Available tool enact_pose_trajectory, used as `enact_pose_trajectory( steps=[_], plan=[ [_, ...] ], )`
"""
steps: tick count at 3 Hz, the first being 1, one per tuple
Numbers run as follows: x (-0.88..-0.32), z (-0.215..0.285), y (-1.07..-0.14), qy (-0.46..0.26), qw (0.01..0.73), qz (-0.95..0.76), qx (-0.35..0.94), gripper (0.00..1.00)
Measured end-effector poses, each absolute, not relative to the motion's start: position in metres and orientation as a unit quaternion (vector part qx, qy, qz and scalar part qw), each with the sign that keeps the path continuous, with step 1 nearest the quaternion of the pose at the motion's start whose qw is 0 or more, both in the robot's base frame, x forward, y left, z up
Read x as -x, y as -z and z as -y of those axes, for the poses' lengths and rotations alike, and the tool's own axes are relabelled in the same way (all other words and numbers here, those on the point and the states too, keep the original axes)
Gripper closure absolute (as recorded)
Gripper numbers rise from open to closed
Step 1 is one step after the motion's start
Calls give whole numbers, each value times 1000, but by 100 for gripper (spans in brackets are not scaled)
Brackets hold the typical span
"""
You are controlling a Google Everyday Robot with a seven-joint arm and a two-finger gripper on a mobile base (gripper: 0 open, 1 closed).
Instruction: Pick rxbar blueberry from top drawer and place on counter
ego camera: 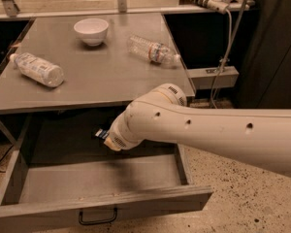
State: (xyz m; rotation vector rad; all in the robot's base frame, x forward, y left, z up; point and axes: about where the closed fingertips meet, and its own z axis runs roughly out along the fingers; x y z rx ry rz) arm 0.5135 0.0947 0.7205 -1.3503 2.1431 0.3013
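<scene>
The hand (105,136), closed on the rxbar blueberry (100,132) above the top drawer (48,213), should first back out over the drawer front, then rise past the desk (102,79) edge.

Warm, moderate light is cast from overhead, probably from somewhere above the back of the counter (106,81). Its matte top is evenly lit, a pale sheen is seen toward the far edge, and soft shadows are thrown beneath the bowl (91,30) and the bottle (153,50) near it. The arm (208,130) is brightly lit along its upper side and shaded underneath. The rear of the top drawer (87,178) is left in deep shade under the counter, where the gripper (105,138), held above the drawer's back portion, stands out pale against the dark.
</scene>
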Motion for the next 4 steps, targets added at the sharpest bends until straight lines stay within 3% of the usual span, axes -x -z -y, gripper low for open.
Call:
enact_pose_trajectory(
  steps=[2, 4],
  plan=[
    [-501, -66, -750, -95, 286, -815, 495, 100],
    [-464, -3, -794, -50, 245, -849, 466, 100]
  ],
)
